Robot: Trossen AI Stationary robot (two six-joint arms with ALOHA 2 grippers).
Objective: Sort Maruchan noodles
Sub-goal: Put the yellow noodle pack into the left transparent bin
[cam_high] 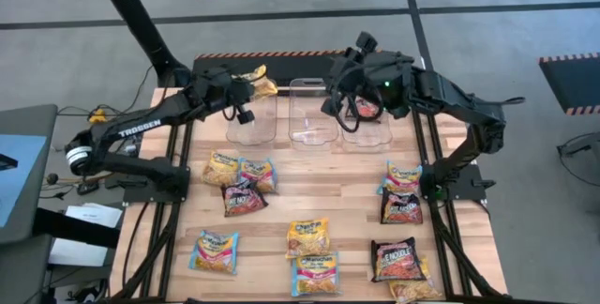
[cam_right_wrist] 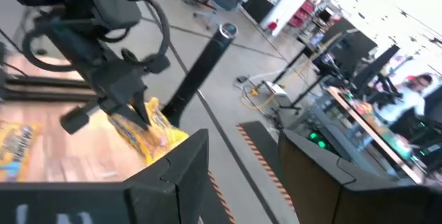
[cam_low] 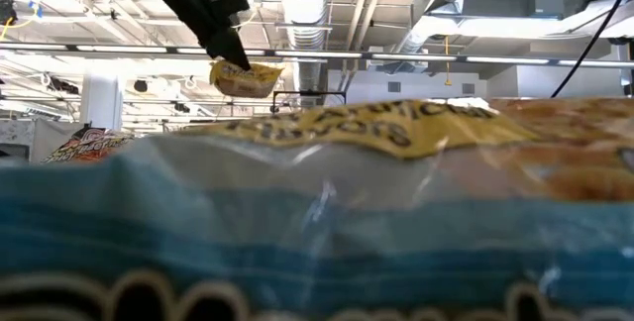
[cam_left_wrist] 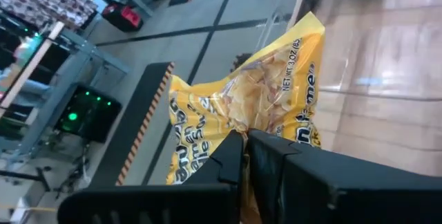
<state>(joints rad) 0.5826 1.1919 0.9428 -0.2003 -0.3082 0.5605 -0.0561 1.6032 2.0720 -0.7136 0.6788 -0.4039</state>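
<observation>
My left gripper [cam_high: 246,86] is shut on a yellow Maruchan noodle packet [cam_high: 262,83], held in the air at the far rim of the left clear bin [cam_high: 251,124]. The same packet [cam_low: 246,77] shows high in the low view. My right gripper [cam_high: 336,98] hovers open between the middle bin [cam_high: 312,114] and the right bin [cam_high: 367,128], with nothing between its fingers [cam_right_wrist: 179,172]. Several more packets lie flat on the table, yellow [cam_high: 309,236], blue-and-pink [cam_high: 214,250] and dark maroon [cam_high: 394,259]. A dark packet [cam_high: 367,109] lies in the right bin. My left gripper pinches the yellow packet by one edge [cam_left_wrist: 243,128] between its two fingers [cam_left_wrist: 276,156]. The fingers slant down and toward the table's far side. The packet is lifted clear, crumpled where it is held, and spreads out beyond the fingertips.
Three clear bins stand in a row along the far edge. Loose packets lie in groups at the left [cam_high: 244,199], near middle [cam_high: 316,273] and right [cam_high: 401,207]. A packet [cam_low: 317,212] right in front of the low camera blocks most of that view.
</observation>
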